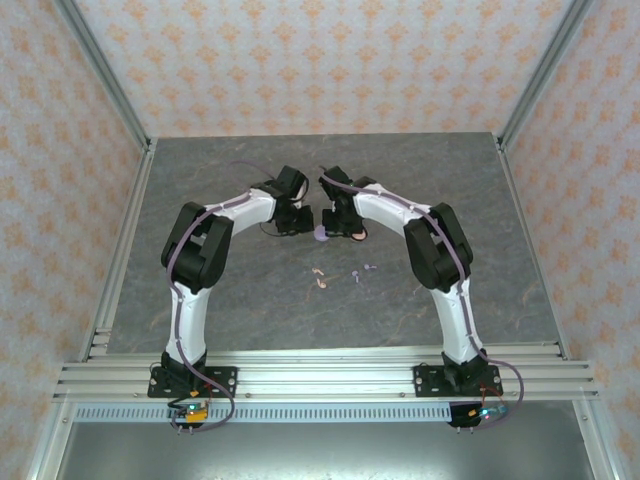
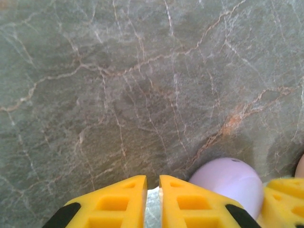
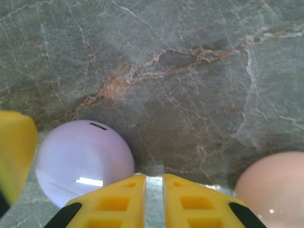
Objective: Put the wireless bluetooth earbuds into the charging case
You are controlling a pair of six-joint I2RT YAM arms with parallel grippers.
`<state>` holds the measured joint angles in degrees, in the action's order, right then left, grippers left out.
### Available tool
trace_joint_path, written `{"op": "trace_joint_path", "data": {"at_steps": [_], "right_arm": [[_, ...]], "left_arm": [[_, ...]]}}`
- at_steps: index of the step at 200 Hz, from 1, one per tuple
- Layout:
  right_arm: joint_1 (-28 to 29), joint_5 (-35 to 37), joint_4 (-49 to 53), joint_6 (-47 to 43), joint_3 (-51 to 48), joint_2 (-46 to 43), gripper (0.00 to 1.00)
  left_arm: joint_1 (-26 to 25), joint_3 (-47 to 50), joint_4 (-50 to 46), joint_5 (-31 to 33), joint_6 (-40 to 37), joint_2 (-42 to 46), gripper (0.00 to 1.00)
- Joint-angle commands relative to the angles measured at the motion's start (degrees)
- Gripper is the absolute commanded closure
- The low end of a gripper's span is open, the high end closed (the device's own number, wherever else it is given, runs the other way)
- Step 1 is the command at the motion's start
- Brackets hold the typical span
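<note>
Lilac case [image 3: 85, 161] and pink case [image 3: 273, 185] sat closed, earbuds [image 1: 321, 283] loose on the bench [image 1: 250, 310] nearer; left fingers [image 2: 118, 202], right fingers [image 3: 118, 202] clenched empty.

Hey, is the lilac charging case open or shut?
Shut: the lilac case shows one smooth closed dome, with no gap or cavity visible.

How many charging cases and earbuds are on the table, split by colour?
Lilac case: 1
Pink case: 1
Pale pink earbuds: 2
Lilac earbuds: 2
Total: 6
</note>
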<state>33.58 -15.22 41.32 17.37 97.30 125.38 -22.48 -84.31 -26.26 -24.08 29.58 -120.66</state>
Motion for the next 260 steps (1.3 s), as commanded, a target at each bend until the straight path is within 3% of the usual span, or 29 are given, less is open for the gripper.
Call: {"op": "trace_joint_path", "data": {"at_steps": [1, 75, 114, 156, 177, 260], "right_arm": [[-0.27, 0.47, 2.49, -0.8, 3.59, 1.95, 0.83], [-0.29, 1.08, 7.06, -3.18, 13.13, 8.18, 0.82], [-0.65, 3.85, 8.68, -2.98, 15.21, 8.19, 0.82], [-0.84, 5.53, 6.89, -1.26, 10.33, 2.2, 0.81], [-1.18, 5.02, 4.81, -0.49, 5.93, -1.82, 0.81], [-0.97, -6.34, 1.39, 0.93, -4.78, -6.96, 0.82]], "left_arm": [[-0.81, 2.71, -2.83, -1.89, -0.32, 2.85, 0.84], [-2.6, 7.47, -2.89, -2.19, 0.21, 7.27, 0.83], [-2.83, 9.15, -5.03, 1.62, -1.27, 9.98, 0.82], [-1.73, 3.81, -10.4, 4.01, -5.11, 9.93, 0.82], [-0.5, 1.24, -10.81, 2.2, -5.33, 8.89, 0.82], [0.16, -12.58, -12.86, -0.81, -6.34, -2.87, 0.85]]}}
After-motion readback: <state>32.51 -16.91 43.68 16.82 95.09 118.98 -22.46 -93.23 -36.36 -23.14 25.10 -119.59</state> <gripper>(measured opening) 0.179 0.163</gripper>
